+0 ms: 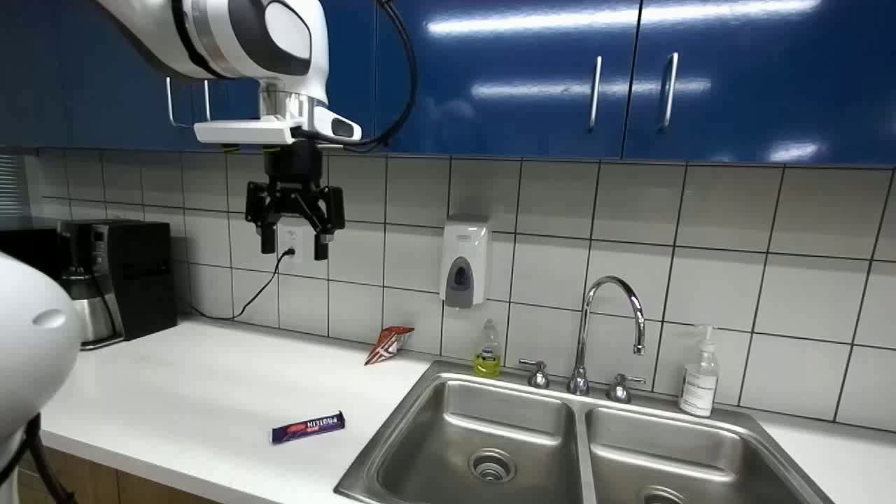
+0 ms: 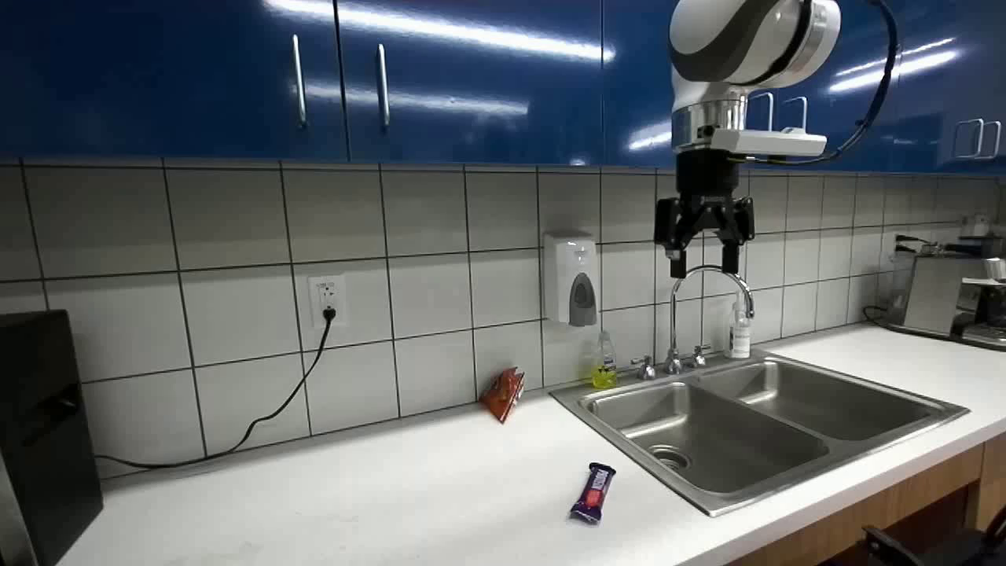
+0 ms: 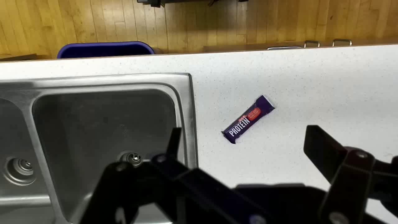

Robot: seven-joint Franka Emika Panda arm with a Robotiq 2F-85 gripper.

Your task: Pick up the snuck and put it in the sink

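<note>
The snuck, a flat bar in a dark purple wrapper, lies on the white counter left of the sink in an exterior view (image 1: 308,428). It also shows in an exterior view (image 2: 593,494) and in the wrist view (image 3: 248,119), lying at a slant. The steel double-basin sink (image 1: 583,448) shows its rim close to the bar, also in an exterior view (image 2: 685,483) and in the wrist view (image 3: 186,124). My gripper (image 1: 295,246) is open, empty and high above the counter, pointing down; it also shows in an exterior view (image 2: 705,263) and the wrist view (image 3: 244,137).
A reddish packet (image 1: 387,345) leans by the tiled wall. A yellow soap bottle (image 1: 488,357), curved faucet (image 1: 581,343) and pump bottle (image 1: 700,385) stand along the sink's back. A dispenser (image 1: 465,262) hangs on the wall. Blue cabinets (image 1: 504,91) are above; a coffee maker (image 1: 143,280) stands left.
</note>
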